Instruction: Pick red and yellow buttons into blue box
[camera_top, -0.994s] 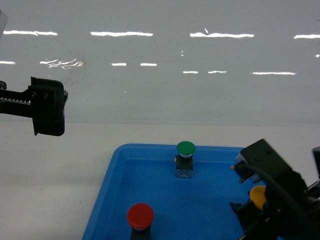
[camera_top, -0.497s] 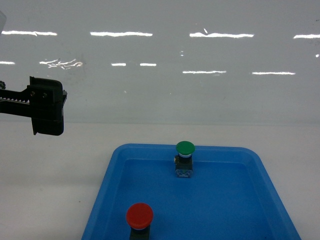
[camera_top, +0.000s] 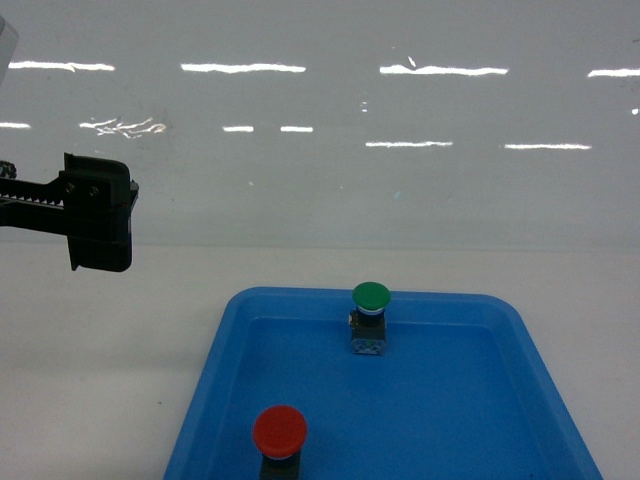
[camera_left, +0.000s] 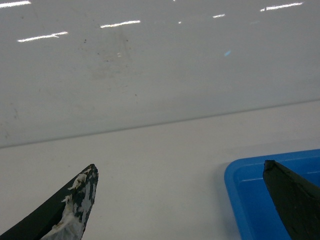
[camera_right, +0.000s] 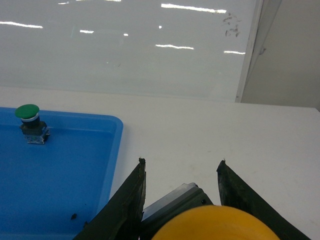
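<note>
White table (camera_top: 100, 380) under a glossy wall; shallow blue tray (camera_top: 215, 380) holds the red button (camera_top: 279, 432) upright; yellow button (camera_right: 220, 224) is gripped between the right gripper (camera_right: 181, 175) jaws, past the tray's right edge; left gripper (camera_left: 180, 200) jaws are spread, empty, nearer the red button; blue box is not seen.

Shallow blue tray (camera_top: 232, 350) holds two upright obstacles — red button (camera_top: 279, 432) near front, green button (camera_top: 371, 297) at back — well apart, open floor between. White table (camera_top: 100, 380) apparently unobstructed alongside.

Green button (camera_top: 371, 296) upright in blue tray (camera_top: 215, 365).
</note>
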